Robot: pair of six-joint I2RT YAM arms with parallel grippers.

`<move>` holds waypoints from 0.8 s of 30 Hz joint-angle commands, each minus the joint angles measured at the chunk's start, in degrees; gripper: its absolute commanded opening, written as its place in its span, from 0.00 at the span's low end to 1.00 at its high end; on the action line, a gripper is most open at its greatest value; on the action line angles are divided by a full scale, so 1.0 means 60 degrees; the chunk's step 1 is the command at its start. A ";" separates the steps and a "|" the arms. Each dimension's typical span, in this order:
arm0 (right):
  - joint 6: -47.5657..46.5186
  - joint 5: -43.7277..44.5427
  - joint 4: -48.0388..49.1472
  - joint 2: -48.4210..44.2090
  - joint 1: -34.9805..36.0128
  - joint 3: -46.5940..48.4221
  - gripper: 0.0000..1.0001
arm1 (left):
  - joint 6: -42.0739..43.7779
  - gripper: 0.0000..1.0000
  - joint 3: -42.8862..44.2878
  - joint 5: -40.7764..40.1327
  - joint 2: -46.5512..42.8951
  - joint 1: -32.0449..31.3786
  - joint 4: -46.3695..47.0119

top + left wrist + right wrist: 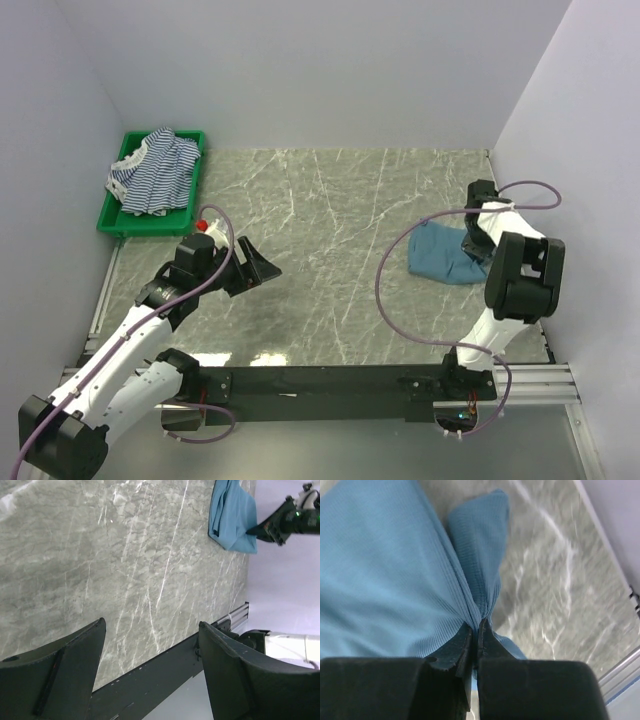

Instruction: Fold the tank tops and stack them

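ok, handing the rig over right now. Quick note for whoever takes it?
Left hand: open, empty, above the grey marble table, left of centre.
Right hand: shut on the plain teal-blue cloth tank top, pinching a fold of it at the table's right side.
Striped cloth tops: heaped unfolded in the green plastic tray, far left corner.
Done: nothing stacked; the teal top lies folded into a small rectangle.
Left: let go of the teal top, then fetch, fold and stack the striped ones.
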 commanded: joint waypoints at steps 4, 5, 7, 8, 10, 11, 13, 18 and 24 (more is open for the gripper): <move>0.0150 0.1611 0.0199 0.1205 -0.0333 0.0730 0.00 | 0.0371 0.80 0.0289 0.0318 -0.0059 -0.0023 0.0349; 0.0150 0.1902 0.0273 0.1423 -0.0406 0.0744 0.00 | 0.0341 0.80 0.0304 0.0333 -0.0045 -0.0023 0.0363; 0.0106 0.2269 0.0361 0.1644 -0.0640 0.0759 0.00 | 0.0312 0.80 0.0319 0.0362 -0.0045 -0.0023 0.0408; 0.0120 0.2460 0.0419 0.1776 -0.0757 0.0759 0.00 | 0.0297 0.80 0.0362 0.0304 -0.0059 -0.0023 0.0393; 0.0150 0.2593 0.0653 0.1893 -0.1093 0.0715 0.00 | 0.0283 0.80 0.0406 0.0216 -0.0132 -0.0023 0.0378; 0.0135 0.2695 0.0669 0.1967 -0.1153 0.0744 0.00 | 0.0283 0.81 0.0436 0.0129 -0.0147 -0.0023 0.0349; 0.0063 0.3164 0.0654 0.2084 -0.1256 0.0934 0.00 | 0.0341 0.81 0.0494 0.0055 -0.0147 -0.0023 0.0232; -0.0215 0.3575 0.0655 0.2494 -0.1271 0.1869 0.00 | 0.0429 0.81 0.0509 -0.0121 -0.0250 -0.0023 0.0144; -0.0903 0.3795 0.0479 0.2772 -0.1242 0.3260 0.00 | 0.0415 0.81 0.0509 -0.0150 -0.0206 -0.0023 0.0188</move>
